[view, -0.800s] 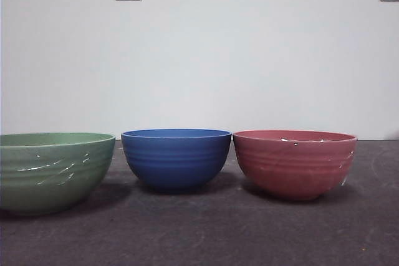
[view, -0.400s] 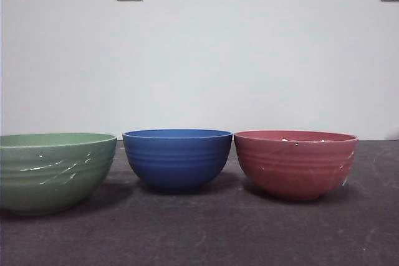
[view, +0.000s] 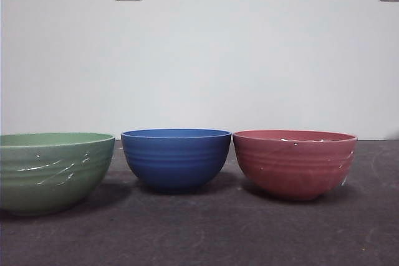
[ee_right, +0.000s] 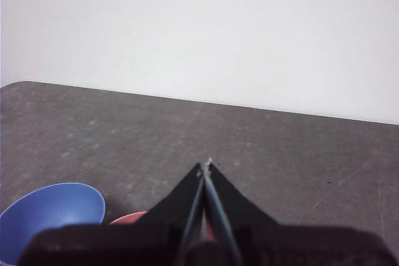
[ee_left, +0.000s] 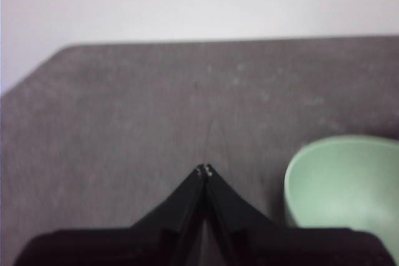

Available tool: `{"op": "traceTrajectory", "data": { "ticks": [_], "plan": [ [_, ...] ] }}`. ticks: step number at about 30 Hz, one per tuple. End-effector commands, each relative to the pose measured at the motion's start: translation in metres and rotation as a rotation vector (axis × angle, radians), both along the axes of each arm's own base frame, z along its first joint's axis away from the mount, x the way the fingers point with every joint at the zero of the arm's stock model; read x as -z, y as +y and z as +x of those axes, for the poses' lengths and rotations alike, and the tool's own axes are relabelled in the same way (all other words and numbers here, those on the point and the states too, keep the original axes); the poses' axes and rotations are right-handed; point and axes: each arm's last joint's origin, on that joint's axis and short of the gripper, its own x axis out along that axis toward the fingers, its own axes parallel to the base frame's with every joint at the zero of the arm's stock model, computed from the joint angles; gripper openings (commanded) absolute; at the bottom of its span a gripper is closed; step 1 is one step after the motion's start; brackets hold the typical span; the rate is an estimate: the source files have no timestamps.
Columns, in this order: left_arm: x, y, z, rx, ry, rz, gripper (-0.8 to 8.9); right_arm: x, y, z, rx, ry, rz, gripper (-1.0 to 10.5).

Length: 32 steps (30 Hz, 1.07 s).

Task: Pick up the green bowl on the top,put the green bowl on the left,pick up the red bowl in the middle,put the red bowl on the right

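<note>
Bowls on dark grey table [view: 206, 235]

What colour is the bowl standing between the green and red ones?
Blue, with faint horizontal ribs. The blue bowl shows best in the front view.

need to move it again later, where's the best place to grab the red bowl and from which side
Probably the rim of the red bowl, from above, one jaw inside and one outside the wall. It stands upright and open, and its sides curve in toward a narrow base, so a side grasp would likely slip. Its rim nearly meets the blue bowl, so take the rim on the side away from that.
</note>
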Motion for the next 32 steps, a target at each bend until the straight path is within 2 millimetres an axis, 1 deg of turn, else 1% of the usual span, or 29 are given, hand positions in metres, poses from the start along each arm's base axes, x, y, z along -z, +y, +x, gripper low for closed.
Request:
{"op": "traceTrajectory", "data": {
  "ticks": [1,3,30,31,32],
  "plan": [
    [0.0096,0.0002,0.0018,-0.005,0.013,-0.033,-0.03,0.0010,0.0002,0.0005,0.005,0.001,0.009,0.0],
    [0.0141,0.0001,0.0019,-0.005,0.039,-0.035,-0.03,0.0010,0.0002,0.0005,0.005,0.001,0.009,0.0],
    [0.0136,0.0002,0.0019,-0.009,0.035,-0.039,-0.03,0.0010,0.0001,0.0004,0.005,0.001,0.009,0.0],
    [0.0136,0.0002,0.0019,-0.009,0.035,-0.039,-0.03,0.0012,0.0001,0.0004,0.004,0.001,-0.001,0.0],
    [0.0136,0.0002,0.0019,-0.009,0.035,-0.039,-0.03,0.0015,0.0000,0.0005,0.003,-0.009,-0.049,0.0]
  ]
}}
